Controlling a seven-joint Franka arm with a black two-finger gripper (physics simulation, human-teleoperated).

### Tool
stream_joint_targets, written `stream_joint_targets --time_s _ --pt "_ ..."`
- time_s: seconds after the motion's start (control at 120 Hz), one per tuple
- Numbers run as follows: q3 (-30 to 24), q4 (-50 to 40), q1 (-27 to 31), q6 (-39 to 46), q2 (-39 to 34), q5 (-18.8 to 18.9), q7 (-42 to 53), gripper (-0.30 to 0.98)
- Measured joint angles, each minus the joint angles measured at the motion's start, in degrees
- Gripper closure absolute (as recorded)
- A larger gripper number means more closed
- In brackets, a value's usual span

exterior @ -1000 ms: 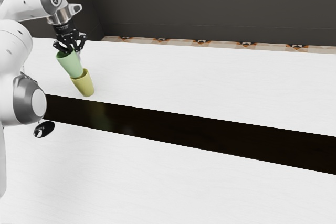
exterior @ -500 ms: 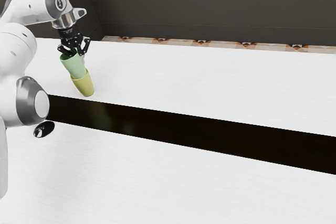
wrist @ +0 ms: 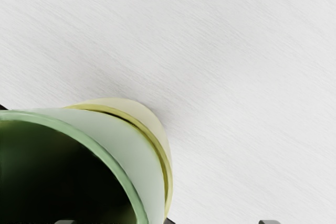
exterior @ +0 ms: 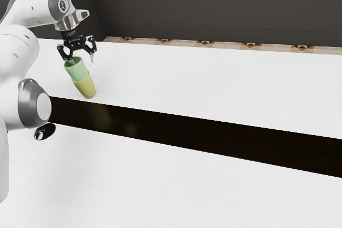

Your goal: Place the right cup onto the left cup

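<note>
Upper left, the green cup point(exterior: 78, 71) hides its base inside the yellow cup point(exterior: 86, 87); two cups, one hand point(exterior: 83, 59), spread wide.

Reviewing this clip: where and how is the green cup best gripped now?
Probably by its upper wall, just below the rim, coming from above with the claw open and its fingers astride. The green cup sits mouth-up inside the yellow cup, which hides its lower part.

no readable text, small mark point(exterior: 63, 5) on the white arm point(exterior: 32, 10), illegible
</note>
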Motion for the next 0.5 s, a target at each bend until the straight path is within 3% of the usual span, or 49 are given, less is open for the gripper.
stream_joint_targets --time_s 0.217,0.308,0.408,0.5 --pt "0.1 4.1 -0.2 -1.7 -1.8 0.2 -0.5 0.1" --pt "-0.1 2.6 -1.6 -2.6 -7.6 0.5 -0.6 0.07" --pt "0.1 -10.8 -6.5 -2.8 -20.8 0.9 1.3 0.05" --pt "1.4 -27.9 -16.3 -1.6 -34.9 2.9 4.8 0.03"
